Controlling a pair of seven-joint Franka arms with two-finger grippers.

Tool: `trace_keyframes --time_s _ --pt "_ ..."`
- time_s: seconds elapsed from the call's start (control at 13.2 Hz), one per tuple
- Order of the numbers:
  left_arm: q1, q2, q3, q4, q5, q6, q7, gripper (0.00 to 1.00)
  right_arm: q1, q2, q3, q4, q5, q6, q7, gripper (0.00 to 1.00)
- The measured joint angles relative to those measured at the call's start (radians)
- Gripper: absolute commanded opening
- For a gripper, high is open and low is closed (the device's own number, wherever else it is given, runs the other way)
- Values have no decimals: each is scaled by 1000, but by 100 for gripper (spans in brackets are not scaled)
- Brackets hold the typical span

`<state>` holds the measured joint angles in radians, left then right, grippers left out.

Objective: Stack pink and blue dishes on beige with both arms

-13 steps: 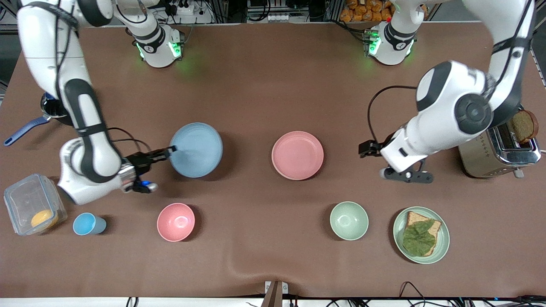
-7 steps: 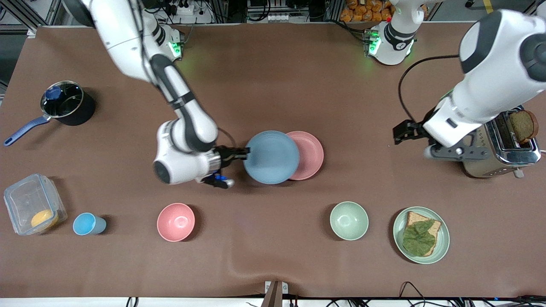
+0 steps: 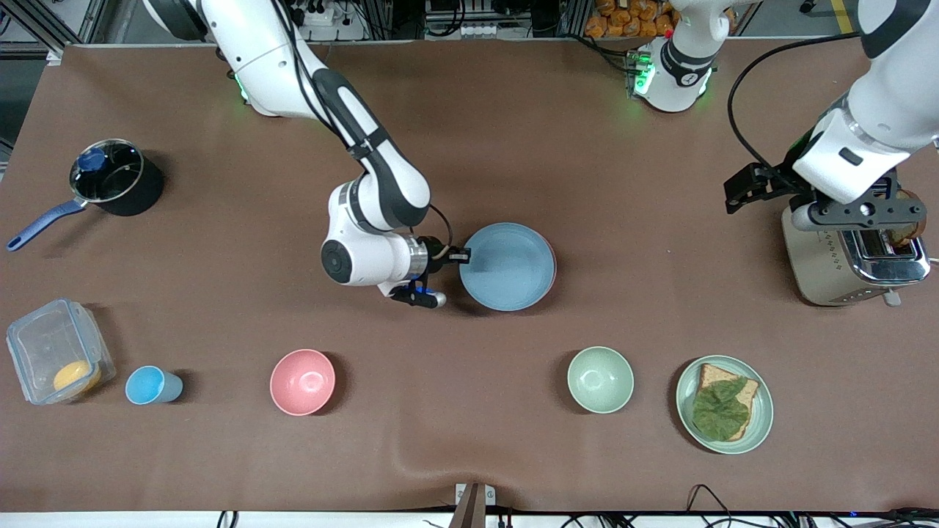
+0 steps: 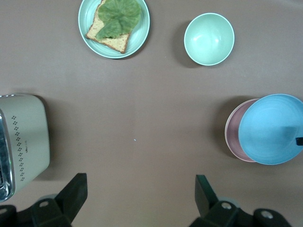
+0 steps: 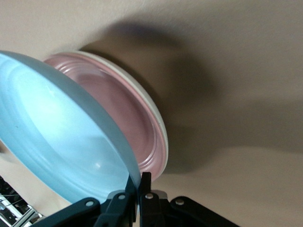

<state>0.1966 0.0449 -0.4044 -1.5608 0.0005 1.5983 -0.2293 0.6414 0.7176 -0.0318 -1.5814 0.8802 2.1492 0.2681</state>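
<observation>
Gripping the blue plate (image 3: 508,266) by its rim, your right gripper (image 3: 456,255) holds it over the pink plate (image 5: 124,117); your left gripper (image 4: 138,197) hangs wide open by the toaster (image 3: 851,260).

The blue plate (image 3: 508,266) covered nearly all of the pink plate (image 3: 552,268), leaving only a thin crescent; the beige plate (image 5: 158,124) showed only as a pale rim beneath it. The toaster (image 4: 21,142) was cut off by the left wrist view's edge.

Glossy white right arm (image 3: 323,88), black bands at the joints, black cable looping by the wrist. Left arm (image 3: 880,110) matches it. Green lights glow at both bases.
</observation>
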Motion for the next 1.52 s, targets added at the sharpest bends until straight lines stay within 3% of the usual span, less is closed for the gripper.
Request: trace_keyframes --time_s 0.08,0.23,0.38,0.46,0.68,0.84,0.99,1.22,1.52 --pt "-2 -10 10 4 0 -7 1 100 8 4 0 -2 0 6 1 26" --pt "-53 -32 89 6 0 -23 17 100 13 13 -1 -2 0 8 1 100" --pt "-158 -40 225 6 0 -29 40 100 13 16 -3 -2 0 8 2 100" --pt "-182 -40 258 5 0 -29 48 100 13 16 -6 1 0 9 2 100" --pt "-199 -40 277 5 0 -29 60 100 12 3 -44 19 -35 6 2 100" --pt "-200 -40 277 4 0 -29 61 100 11 -28 -100 29 -139 -42 2 100" --pt "-206 -40 283 2 0 -36 64 100 9 -67 -175 45 -300 -125 -6 100" --pt "-268 -40 344 1 3 -39 69 100 0 -115 -293 90 -509 -270 -69 100" --pt "-301 -40 372 1 4 -42 69 100 -54 -171 -421 144 -551 -404 -259 100"
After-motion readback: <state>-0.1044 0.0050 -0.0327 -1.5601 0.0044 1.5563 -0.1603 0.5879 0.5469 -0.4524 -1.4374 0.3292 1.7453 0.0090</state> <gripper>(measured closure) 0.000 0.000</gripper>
